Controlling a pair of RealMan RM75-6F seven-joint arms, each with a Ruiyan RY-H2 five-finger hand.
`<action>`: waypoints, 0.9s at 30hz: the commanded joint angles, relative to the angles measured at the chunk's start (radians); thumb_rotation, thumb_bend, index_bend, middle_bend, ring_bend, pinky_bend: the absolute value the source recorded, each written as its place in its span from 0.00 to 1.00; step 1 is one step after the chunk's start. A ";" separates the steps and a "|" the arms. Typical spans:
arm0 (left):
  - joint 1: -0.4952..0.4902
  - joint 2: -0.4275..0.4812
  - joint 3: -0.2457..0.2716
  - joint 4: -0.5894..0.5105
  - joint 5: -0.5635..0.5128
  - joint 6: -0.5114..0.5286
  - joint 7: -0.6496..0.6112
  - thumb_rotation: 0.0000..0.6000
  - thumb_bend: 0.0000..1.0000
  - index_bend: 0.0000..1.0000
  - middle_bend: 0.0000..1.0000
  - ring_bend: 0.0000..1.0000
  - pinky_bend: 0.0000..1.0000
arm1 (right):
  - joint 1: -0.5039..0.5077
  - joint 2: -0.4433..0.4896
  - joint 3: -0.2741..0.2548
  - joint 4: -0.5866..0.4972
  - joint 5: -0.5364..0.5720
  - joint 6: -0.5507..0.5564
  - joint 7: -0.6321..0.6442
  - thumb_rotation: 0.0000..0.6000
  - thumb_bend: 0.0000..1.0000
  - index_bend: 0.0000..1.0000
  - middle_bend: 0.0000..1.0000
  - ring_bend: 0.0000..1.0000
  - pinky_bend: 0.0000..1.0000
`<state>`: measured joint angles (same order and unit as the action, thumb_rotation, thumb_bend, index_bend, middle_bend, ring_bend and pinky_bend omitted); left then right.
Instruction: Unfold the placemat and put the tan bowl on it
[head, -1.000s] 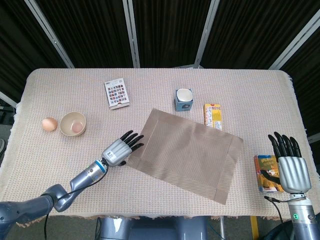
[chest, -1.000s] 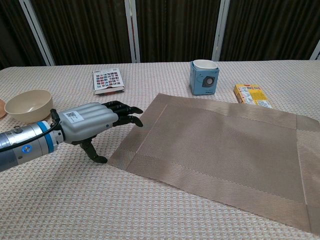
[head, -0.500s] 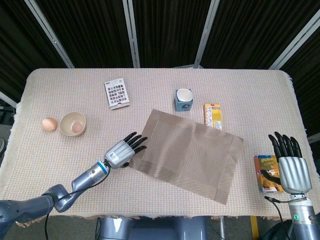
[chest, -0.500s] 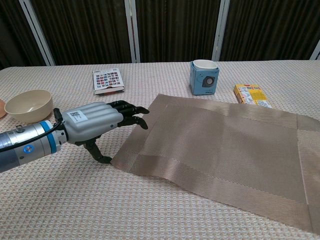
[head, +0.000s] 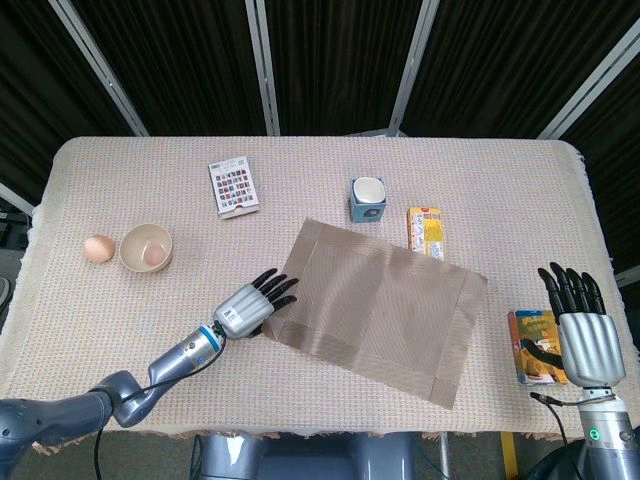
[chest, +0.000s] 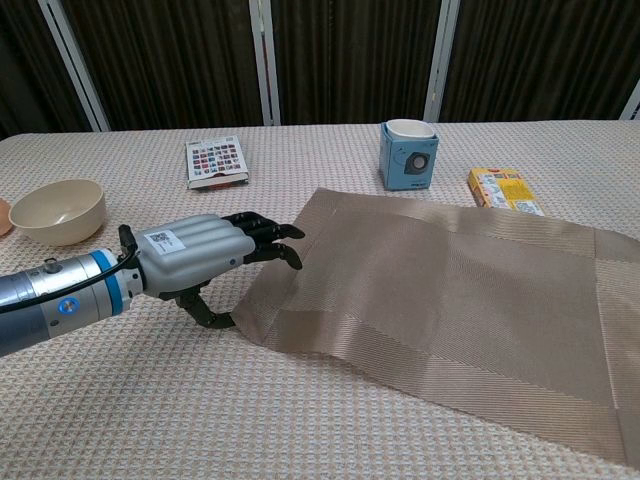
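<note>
The brown placemat (head: 380, 305) (chest: 450, 290) lies spread flat, slightly askew, in the middle of the table. My left hand (head: 250, 308) (chest: 200, 262) is at its left edge. The fingers (chest: 285, 235) are stretched out over the edge, and the thumb tip touches the near-left corner; nothing is gripped. The tan bowl (head: 146, 248) (chest: 57, 210) stands upright at the left, well clear of the hand and the mat. My right hand (head: 585, 335) rests at the right front with fingers apart and holds nothing.
An egg (head: 98, 248) lies left of the bowl. A card pack (head: 232, 186) lies at the back left. A white mug in a blue box (head: 368, 198) and a yellow box (head: 426, 232) sit behind the mat. An orange box (head: 532, 345) lies beside my right hand.
My left hand has slid right and nudged the mat's left edge and near corner with it. The right hand has stayed put.
</note>
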<state>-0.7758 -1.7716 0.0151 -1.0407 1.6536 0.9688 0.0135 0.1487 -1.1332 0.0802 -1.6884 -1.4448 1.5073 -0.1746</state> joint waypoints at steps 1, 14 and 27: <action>-0.001 -0.003 0.001 -0.003 -0.004 -0.001 -0.004 1.00 0.42 0.21 0.00 0.00 0.00 | -0.001 0.001 0.001 0.001 -0.001 -0.001 0.002 1.00 0.00 0.00 0.00 0.00 0.00; 0.001 -0.013 0.014 -0.009 -0.012 -0.001 -0.007 1.00 0.42 0.39 0.00 0.00 0.00 | -0.008 0.007 0.009 0.000 -0.007 -0.002 0.013 1.00 0.00 0.00 0.00 0.00 0.00; 0.008 -0.019 0.020 -0.008 -0.023 0.004 0.003 1.00 0.47 0.58 0.00 0.00 0.00 | -0.014 0.013 0.015 -0.007 -0.019 0.003 0.022 1.00 0.00 0.00 0.00 0.00 0.00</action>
<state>-0.7684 -1.7919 0.0353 -1.0470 1.6312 0.9716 0.0155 0.1348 -1.1200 0.0950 -1.6956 -1.4640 1.5101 -0.1526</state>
